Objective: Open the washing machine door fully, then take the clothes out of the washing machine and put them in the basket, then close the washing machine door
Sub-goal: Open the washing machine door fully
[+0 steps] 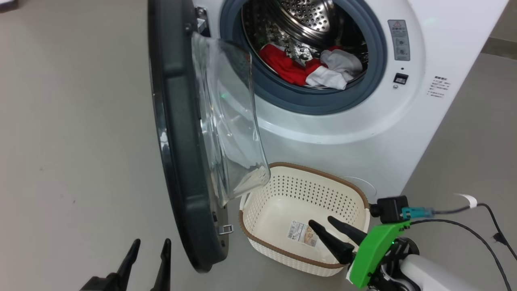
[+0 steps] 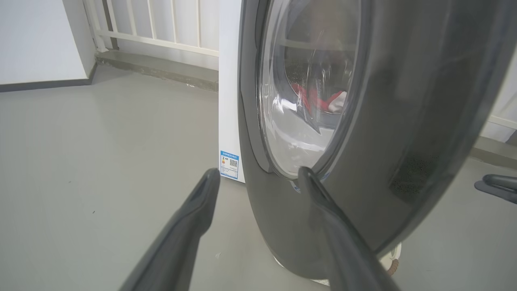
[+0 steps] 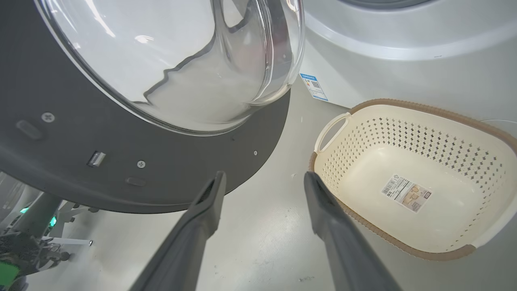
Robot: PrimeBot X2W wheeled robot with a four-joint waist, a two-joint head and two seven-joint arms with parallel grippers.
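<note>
The washing machine [image 1: 347, 129] stands ahead with its door [image 1: 177, 133] swung out edge-on toward me, the glass bowl [image 1: 230, 121] bulging to the right. Red and white clothes [image 1: 315, 66] lie in the steel drum. The empty basket [image 1: 303, 218] sits on the floor below the opening, a paper label on its bottom. My left gripper [image 1: 149, 244] is open at the lower left, just outside the door's black rim [image 2: 404, 141]. My right gripper [image 1: 321, 221] is open over the basket's near side [image 3: 404, 194], holding nothing.
Grey floor [image 1: 72, 141] spreads to the left of the door. Cables [image 1: 480, 230] trail across the floor at the right. A white railing and a wall [image 2: 161, 24] stand behind the machine in the left wrist view.
</note>
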